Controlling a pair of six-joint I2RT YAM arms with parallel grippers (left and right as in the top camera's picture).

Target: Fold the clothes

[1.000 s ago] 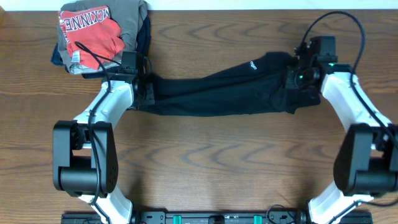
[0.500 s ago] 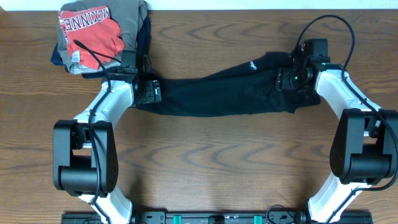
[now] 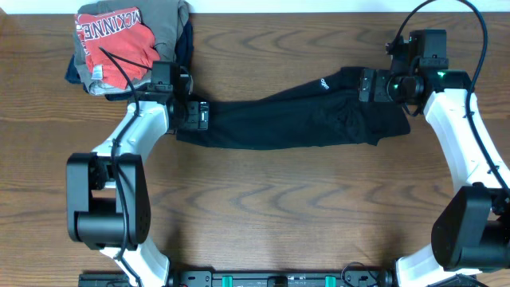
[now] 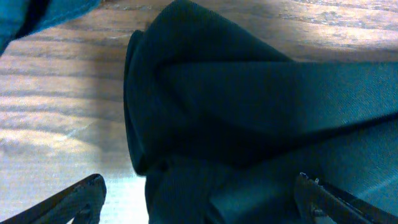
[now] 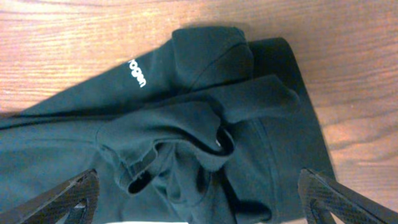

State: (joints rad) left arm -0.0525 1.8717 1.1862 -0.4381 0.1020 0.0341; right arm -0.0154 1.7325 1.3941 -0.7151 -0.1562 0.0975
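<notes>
The clothes (image 3: 279, 119), a black top, lie bunched in a long band across the middle of the table. A small white logo (image 3: 324, 83) shows near the right end. My left gripper (image 3: 194, 115) is over the band's left end, open. In the left wrist view its fingertips (image 4: 87, 196) stand wide apart over a thick fold of the black fabric (image 4: 249, 93), gripping nothing. My right gripper (image 3: 368, 85) hovers above the right end, also open. The right wrist view shows rumpled sleeves and cuffs (image 5: 186, 143) below it, with the logo (image 5: 135, 73) at upper left.
A pile of folded garments (image 3: 127, 40), with a red shirt with white letters on top, sits at the back left corner, close to the left arm. The table's far edge (image 3: 319, 13) runs just behind the right arm.
Both grippers have opened and let go of the black top's ends. The right arm has risen straight up. The cloth's left end has slackened and shifted a little right.
</notes>
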